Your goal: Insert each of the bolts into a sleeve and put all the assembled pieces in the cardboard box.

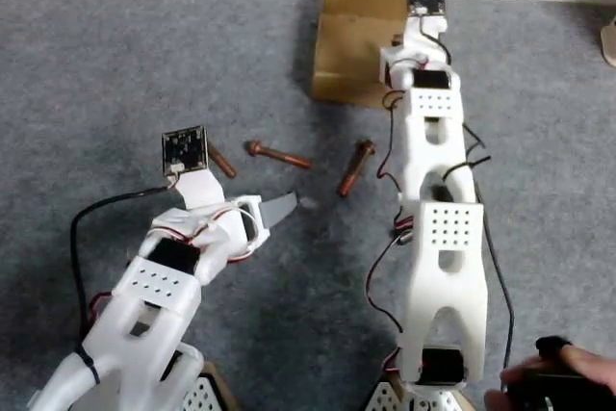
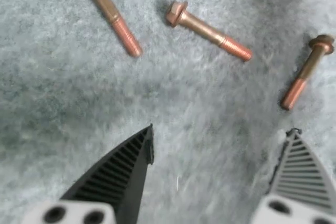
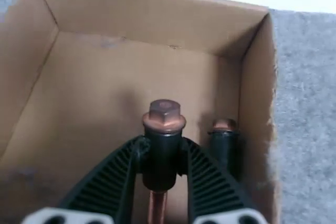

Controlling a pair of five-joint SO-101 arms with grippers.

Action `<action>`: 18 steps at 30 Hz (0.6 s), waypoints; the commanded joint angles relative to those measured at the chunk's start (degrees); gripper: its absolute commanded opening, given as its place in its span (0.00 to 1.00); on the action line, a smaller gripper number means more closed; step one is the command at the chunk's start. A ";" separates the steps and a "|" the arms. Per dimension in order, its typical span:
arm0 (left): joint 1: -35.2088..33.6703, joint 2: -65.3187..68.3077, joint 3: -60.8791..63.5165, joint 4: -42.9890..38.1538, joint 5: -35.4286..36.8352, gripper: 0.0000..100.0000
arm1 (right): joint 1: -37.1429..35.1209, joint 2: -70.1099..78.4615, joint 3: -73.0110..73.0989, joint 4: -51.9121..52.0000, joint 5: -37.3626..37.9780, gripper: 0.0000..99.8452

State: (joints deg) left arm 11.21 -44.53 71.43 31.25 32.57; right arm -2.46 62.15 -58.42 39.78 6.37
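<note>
1. The right gripper (image 3: 163,149) has its fingers clamped on the black sleeve (image 3: 161,158) of an assembled piece. The copper bolt head (image 3: 164,116) stands above the fingertips and the shank pokes out below them. The piece hangs upright inside the cardboard box (image 3: 131,19).
2. I cannot tell whether the piece touches the box floor. Let go from too high, it would probably topple. The bolt might also slide out of the sleeve, since nothing visible locks the two together.
3. A second assembled piece (image 3: 224,140) stands just beside one right finger, against the box's side wall. Opening wide or drifting that way could knock it over.
4. The box walls sit close around the fingers, so a careless withdrawal could catch the rim and drag the box.
5. The left gripper (image 2: 221,129) has its fingers spread wide with nothing between them, low over the grey worktop (image 2: 63,103).
6. Three loose bolts lie flat beyond the left fingertips: the first bolt (image 2: 105,11), the second bolt (image 2: 207,30) and the third bolt (image 2: 306,72). The third is the nearest to a fingertip. None touches another, and nothing lies between them and the fingers.
7. Lying flat, a bolt could roll away under an off-centre pinch.
</note>
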 commanded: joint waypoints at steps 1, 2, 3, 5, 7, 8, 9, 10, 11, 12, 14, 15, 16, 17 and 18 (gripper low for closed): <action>-0.22 -0.75 -0.40 -1.93 -0.44 0.36 | -0.40 -1.54 -3.56 0.13 -0.70 0.00; -0.22 -0.75 -0.40 -1.93 -0.44 0.36 | -0.40 -1.45 -3.56 0.48 -0.62 0.01; -0.22 -0.75 -0.40 -1.93 -0.44 0.36 | -0.40 -1.45 -3.65 1.71 -0.53 0.01; -0.22 -0.75 -0.40 -1.93 -0.44 0.36 | -0.57 -1.45 -3.82 4.35 -0.62 0.01; -0.22 -0.75 -0.40 -1.93 -0.44 0.36 | -0.57 -2.07 -4.09 5.85 -0.62 0.02; -0.22 -0.75 -0.40 -1.93 -0.44 0.36 | -0.57 -2.15 -4.35 6.29 -0.62 0.04; -0.22 -0.75 -0.40 -1.93 -0.44 0.36 | -0.57 -2.33 -5.41 6.90 -0.70 0.06; -0.22 -0.75 -0.40 -1.93 -0.44 0.36 | -0.48 -2.59 -6.55 8.22 -0.70 0.09; -0.22 -0.75 -0.40 -1.93 -0.44 0.36 | -0.48 -2.77 -7.60 9.71 -0.70 0.11; -0.22 -0.75 -0.40 -1.93 -0.44 0.36 | -0.48 -3.12 -8.66 11.12 -0.70 0.11; -0.22 -0.75 -0.31 -1.93 -0.44 0.36 | -0.48 -3.21 -11.47 13.76 -0.70 0.11; -0.22 -0.75 -0.31 -1.93 -0.44 0.36 | -0.48 -3.21 -13.58 15.25 -0.70 0.11; -0.22 -0.75 -0.31 -1.93 -0.44 0.36 | -0.48 -3.21 -15.60 16.84 -0.70 0.11; -0.22 -0.75 -0.31 -1.93 -0.44 0.36 | -0.48 -3.21 -17.71 18.42 -0.70 0.11; -0.22 -0.75 -0.31 -1.93 -0.44 0.36 | -0.48 -3.21 -19.82 20.00 -0.70 0.11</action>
State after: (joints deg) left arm 11.21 -44.53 71.43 30.29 32.48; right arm -2.29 62.15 -70.81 56.31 6.20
